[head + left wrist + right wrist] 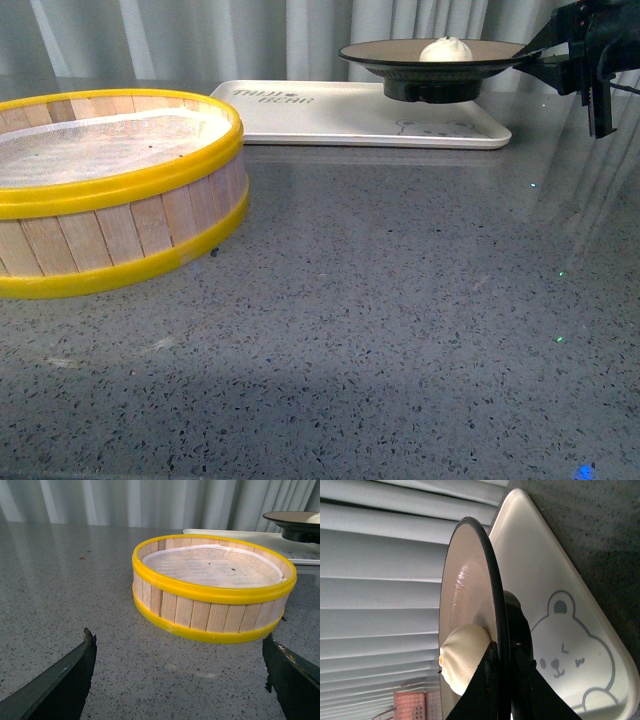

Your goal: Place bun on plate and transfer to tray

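Note:
The white pleated bun [446, 49] sits in the black-rimmed tan plate [380, 52]. My right gripper [532, 52] is shut on the plate's right rim and holds it level a little above the right end of the cream tray [320, 115]. In the right wrist view the two fingers pinch the black rim [495, 625], with the bun [460, 655] beside them and the tray's bear drawing [570, 655] beyond. My left gripper [180, 665] is open over bare table, its dark fingertips [75, 672] wide apart. Far off in that view are the plate [290, 522] and the tray [250, 536].
A yellow-rimmed wooden steamer basket [110, 190] with a white cloth liner stands at the left front, close to the tray's left corner. The left wrist view has the steamer basket [215, 587] just ahead of the open fingers. Grey speckled table [400, 330] spreads in front; curtains hang behind.

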You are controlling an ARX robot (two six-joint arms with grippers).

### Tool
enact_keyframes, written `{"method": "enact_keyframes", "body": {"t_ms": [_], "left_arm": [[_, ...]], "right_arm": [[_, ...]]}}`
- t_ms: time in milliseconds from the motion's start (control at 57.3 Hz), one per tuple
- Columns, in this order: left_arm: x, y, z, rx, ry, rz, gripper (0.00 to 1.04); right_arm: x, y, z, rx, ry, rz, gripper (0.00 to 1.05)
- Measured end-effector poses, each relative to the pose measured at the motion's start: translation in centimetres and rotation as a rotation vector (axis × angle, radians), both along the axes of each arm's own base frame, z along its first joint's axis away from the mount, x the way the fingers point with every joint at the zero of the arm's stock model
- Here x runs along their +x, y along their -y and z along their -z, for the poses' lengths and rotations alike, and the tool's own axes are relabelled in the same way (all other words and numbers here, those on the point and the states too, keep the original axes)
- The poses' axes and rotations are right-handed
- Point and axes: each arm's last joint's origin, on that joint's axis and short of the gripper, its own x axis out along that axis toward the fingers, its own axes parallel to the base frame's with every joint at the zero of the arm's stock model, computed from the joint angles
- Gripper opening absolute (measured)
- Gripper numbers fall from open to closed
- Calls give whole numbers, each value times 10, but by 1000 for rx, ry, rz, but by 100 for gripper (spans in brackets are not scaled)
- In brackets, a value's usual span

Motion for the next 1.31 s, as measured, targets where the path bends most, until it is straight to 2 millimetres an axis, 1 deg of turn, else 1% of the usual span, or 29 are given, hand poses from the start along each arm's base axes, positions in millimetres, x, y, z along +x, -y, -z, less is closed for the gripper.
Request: {"method": "enact_keyframes", "body": {"t_ms": [87,227,506,593,768,1186,1221,1309], "left_arm": [[0,0,0,0,0,0,98],[0,0,0,0,0,0,98],[0,0,0,0,0,0,98],[0,0,0,0,0,0,98],[0,0,0,0,0,0,98],[0,0,0,0,0,0,98],[0,0,0,0,0,0,98],[0,0,0,0,0,0,98]], "right_arm": [[9,2,4,3,-5,4,3],[18,3,9,3,-20,4,3],[35,-3,5,-1,-23,-23,3],[36,-4,7,-7,-37,-27,3],[38,-6,18,-17,-64,-35,3],[38,-9,19,-31,-68,-45,3],[38,-9,19,-30,-69,-48,7],[38,-10,19,-27,-70,-57,21]]}}
